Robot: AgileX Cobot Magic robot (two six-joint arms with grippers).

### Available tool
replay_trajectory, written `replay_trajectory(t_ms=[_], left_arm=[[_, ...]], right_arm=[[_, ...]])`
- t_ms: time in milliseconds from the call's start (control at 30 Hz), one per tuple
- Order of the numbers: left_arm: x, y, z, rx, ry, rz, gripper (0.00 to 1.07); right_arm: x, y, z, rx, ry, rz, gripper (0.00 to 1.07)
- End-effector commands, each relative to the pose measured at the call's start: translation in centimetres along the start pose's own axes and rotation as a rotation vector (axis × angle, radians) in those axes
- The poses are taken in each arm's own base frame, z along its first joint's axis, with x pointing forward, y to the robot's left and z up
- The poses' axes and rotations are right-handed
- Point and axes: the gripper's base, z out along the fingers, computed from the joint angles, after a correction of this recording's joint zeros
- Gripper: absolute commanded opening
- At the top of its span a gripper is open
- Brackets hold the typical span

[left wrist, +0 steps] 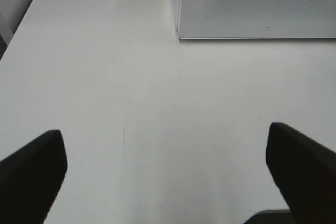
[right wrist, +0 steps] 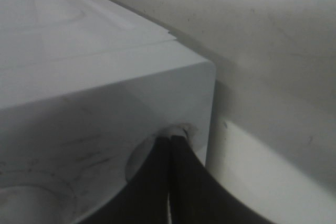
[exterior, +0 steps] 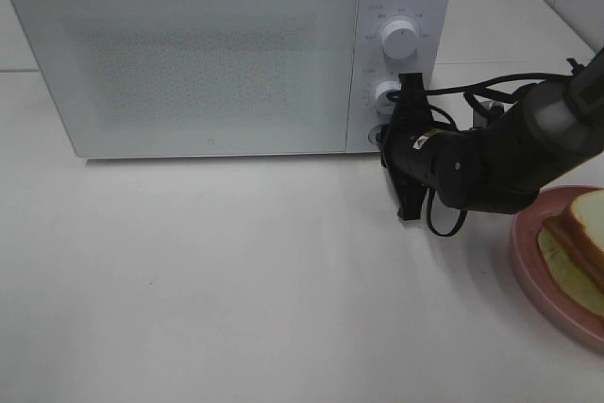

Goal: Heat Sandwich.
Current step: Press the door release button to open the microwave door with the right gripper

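1. Microwave: door shut, standing on the white table.
2. Right gripper: fingers pressed together, nothing held. Tips touch the round button low on the microwave's control panel.
3. Left gripper: spread wide, empty, above the table in front of the microwave's left corner.
4. Sandwich: on the pink plate, front-right of the microwave, not held.

We see a white tabletop under soft, even light; a second white tabletop adjoins its far edge.
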Motion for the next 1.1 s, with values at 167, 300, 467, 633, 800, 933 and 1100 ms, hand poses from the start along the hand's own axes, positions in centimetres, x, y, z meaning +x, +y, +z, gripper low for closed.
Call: replay_trajectory(t_ms=[167, 300, 467, 633, 800, 933, 1100], left_arm=[[0.1, -0.1, -0.2, 0.006, -0.026, -0.009, 0.98], [0.1, -0.1, -0.2, 0.006, -0.026, -0.009, 0.98], [0.1, -0.1, -0.2, 0.006, -0.026, -0.009, 0.98], [0.1, -0.1, -0.2, 0.006, -0.026, -0.009, 0.98], [0.1, -0.1, -0.2, 0.006, -0.026, -0.009, 0.98], [0.1, -0.1, -0.2, 0.006, -0.026, -0.009, 0.98], [0.1, -0.1, -0.2, 0.006, -0.026, -0.009, 0.98]], right_arm=[[0.1, 1.6, 0.1, -0.118, 0.005, 0.007, 0.00], [0.0, 2.0, 0.1, -0.160, -0.002, 0.005, 0.00], [0.0, 2.3, 0.0, -0.192, -0.006, 0.005, 0.00], [-0.1, 2.8, 0.1, -0.260, -0.023, 0.004, 0.00], [0.1, 4.2, 0.5, -0.361, -0.037, -0.020, 0.00], [0.3, 5.5, 1.1, -0.464, -0.061, -0.032, 0.00], [0.5, 6.9, 1.6, -0.535, -0.083, -0.059, 0.00]])
